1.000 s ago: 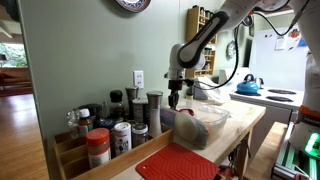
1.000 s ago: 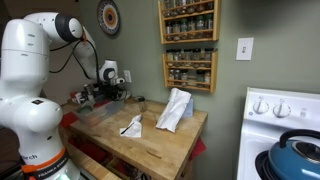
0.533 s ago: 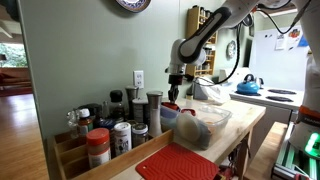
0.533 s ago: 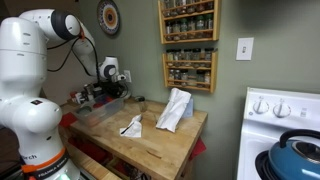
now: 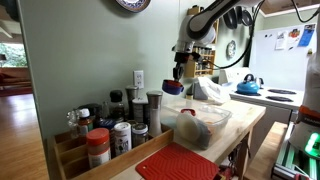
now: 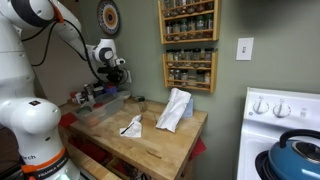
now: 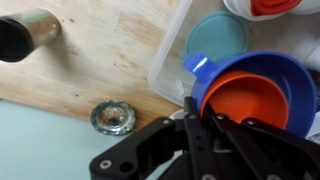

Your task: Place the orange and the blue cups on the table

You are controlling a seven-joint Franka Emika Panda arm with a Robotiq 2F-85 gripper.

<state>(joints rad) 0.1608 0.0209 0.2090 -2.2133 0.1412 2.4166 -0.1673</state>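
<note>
Orange cup (image 7: 255,105) sits nested inside the blue cup (image 7: 270,60); we see our gripper (image 7: 200,112) pinching their rim, holding both in the air above the clear bin (image 7: 165,75) on the wooden desk (image 7: 90,60).

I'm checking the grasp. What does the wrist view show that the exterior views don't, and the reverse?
Only the wrist view: a teal lid, a metal ring on the wood. Only an exterior view: kettle, clock, spice racks. Both: the gripper holding the cups, and the clear bin.
</note>
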